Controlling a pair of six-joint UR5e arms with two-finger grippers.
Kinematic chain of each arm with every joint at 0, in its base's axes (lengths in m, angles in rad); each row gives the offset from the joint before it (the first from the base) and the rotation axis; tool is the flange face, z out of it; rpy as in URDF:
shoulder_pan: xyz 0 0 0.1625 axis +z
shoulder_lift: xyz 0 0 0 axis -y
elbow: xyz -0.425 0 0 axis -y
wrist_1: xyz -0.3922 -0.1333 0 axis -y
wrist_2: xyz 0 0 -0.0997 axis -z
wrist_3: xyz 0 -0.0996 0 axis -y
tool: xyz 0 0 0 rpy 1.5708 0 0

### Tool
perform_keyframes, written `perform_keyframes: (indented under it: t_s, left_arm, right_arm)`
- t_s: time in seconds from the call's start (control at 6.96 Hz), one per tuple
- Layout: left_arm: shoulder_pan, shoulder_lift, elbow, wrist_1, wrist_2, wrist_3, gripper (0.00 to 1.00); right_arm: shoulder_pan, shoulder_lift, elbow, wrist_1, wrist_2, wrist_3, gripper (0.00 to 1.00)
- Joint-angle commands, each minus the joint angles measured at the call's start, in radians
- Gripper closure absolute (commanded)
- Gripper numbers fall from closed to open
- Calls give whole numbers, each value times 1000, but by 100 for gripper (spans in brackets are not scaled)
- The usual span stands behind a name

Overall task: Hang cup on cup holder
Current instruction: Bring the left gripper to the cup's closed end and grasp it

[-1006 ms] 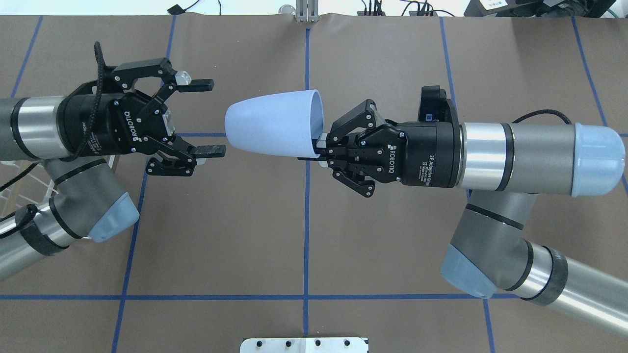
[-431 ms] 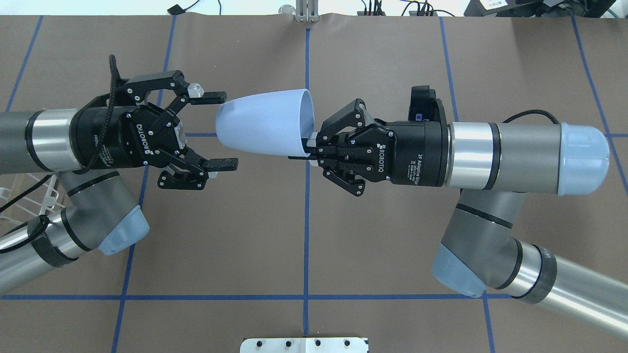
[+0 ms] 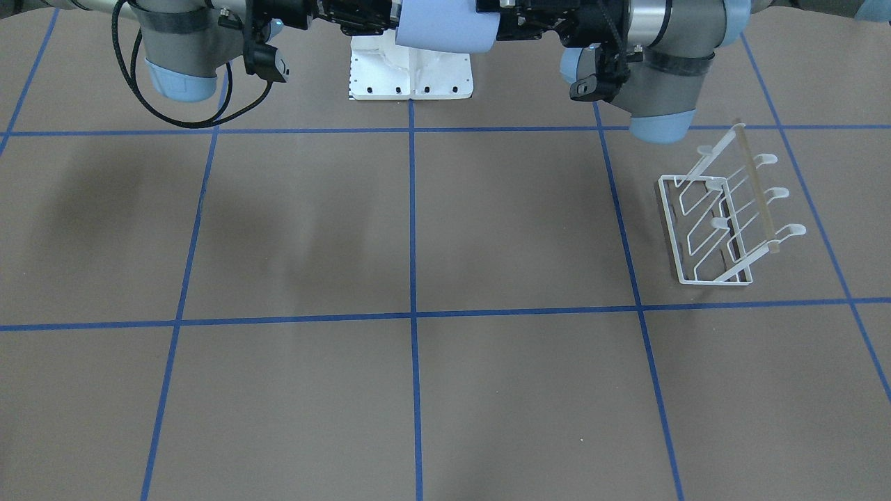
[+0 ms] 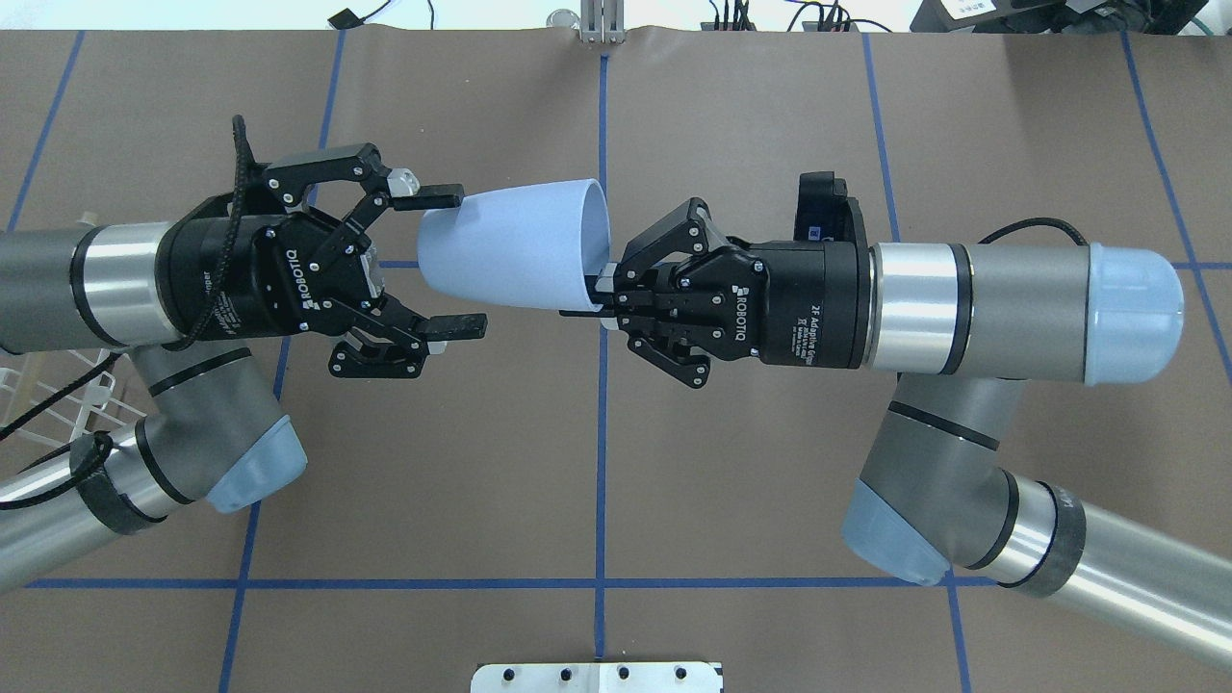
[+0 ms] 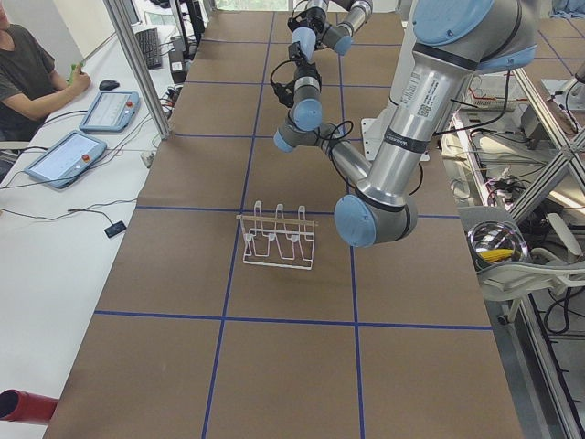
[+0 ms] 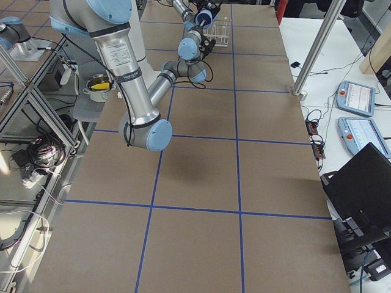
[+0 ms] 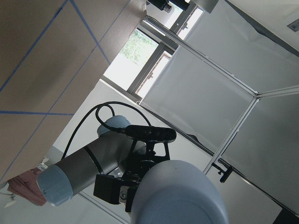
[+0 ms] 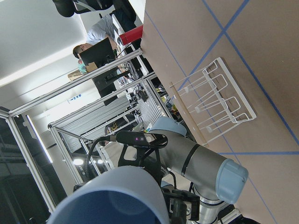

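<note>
The light-blue cup [image 4: 510,250] is held sideways above the table, base toward the left arm. My right gripper [image 4: 589,296] is shut on the cup's rim at its lower edge. My left gripper [image 4: 452,263] is open, with one finger on each side of the cup's base; no grip shows. The cup's base fills the bottom of the left wrist view [image 7: 180,196], and its side shows in the right wrist view [image 8: 117,198] and at the top of the front view [image 3: 445,24]. The white wire cup holder [image 3: 724,216] stands on the table on my left side, empty, and also shows in the left side view [image 5: 279,240].
A white mounting plate [image 4: 597,677] sits at the table's near edge by the robot base. Blue tape lines grid the brown table [image 3: 418,390]. An operator [image 5: 27,73] sits beside tablets beyond the far table edge.
My left gripper has moved right, and its open fingers now flank the cup's base. My right gripper has carried the cup slightly left.
</note>
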Motion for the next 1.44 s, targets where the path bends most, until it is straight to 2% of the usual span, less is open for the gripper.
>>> perform_keyframes:
  t_s: [0.0, 0.29, 0.43, 0.57, 0.72, 0.86, 1.01, 1.29]
  left_arm:
    - [2, -2, 0, 0, 2, 0, 5]
    - [0, -3, 1, 0, 2, 5, 6]
    - [2, -3, 0, 1, 2, 2, 16]
    - [0, -2, -2, 0, 2, 1, 69]
    - [0, 0, -5, 0, 2, 5, 100]
    - [0, 1, -14, 3, 2, 2, 100]
    - [-2, 4, -16, 3, 0, 1, 100]
    - [-35, 12, -22, 12, 3, 41, 100]
  right_arm:
    - [-4, 7, 0, 1, 0, 0, 100]
    - [-7, 6, 3, 1, 1, 0, 100]
    - [-9, 6, 1, 1, 3, -2, 100]
    - [-9, 4, 1, 1, 4, -5, 100]
    - [-10, 1, 0, 1, 6, -15, 48]
    - [-9, -2, 0, 0, 4, -26, 37]
    - [-6, -2, 0, 0, 3, -46, 1]
    - [46, -12, 0, 0, 9, -49, 0]
